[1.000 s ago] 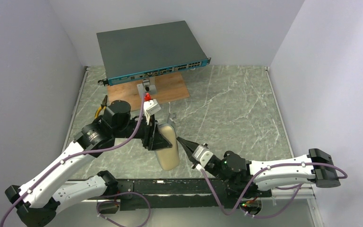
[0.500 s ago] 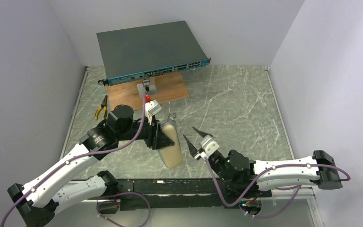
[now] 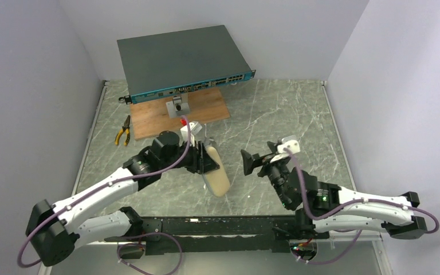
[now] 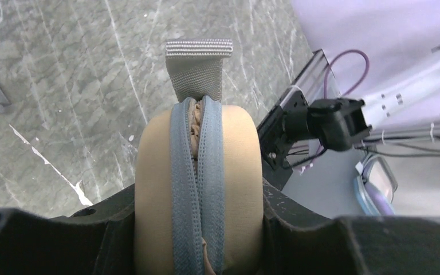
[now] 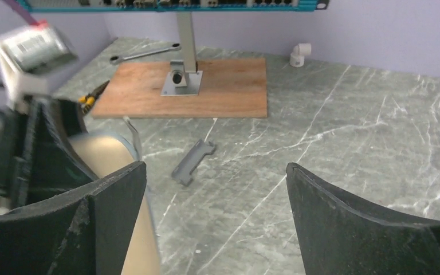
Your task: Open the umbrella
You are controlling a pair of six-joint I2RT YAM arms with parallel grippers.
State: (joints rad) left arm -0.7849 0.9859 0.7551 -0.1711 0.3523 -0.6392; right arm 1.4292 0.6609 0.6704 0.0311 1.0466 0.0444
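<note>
Beige zip case (image 3: pixel 219 180) sits clamped in L pincer (image 4: pixel 197 212); R pincer (image 5: pixel 217 200), gaping & empty, should prob. pinch grey tab (image 4: pixel 199 63) just past L tips.

tan umbrella (image 4: pixel 194 123) inside part-unzipped beige case (image 4: pixel 238 183)

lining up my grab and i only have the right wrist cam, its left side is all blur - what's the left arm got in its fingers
Observer: In the left wrist view the left gripper is clamped across a beige case, with one finger on each flank.
Operator: any zip on it
Observer: Yes. A grey zipper runs along its middle up to a grey strap tab. The tapes part slightly there, and something brown shows in the gap.
Operator: am i touching it yet
Observer: No. In the top view your right gripper sits to the right of the case, apart from it, with the table showing between.
</note>
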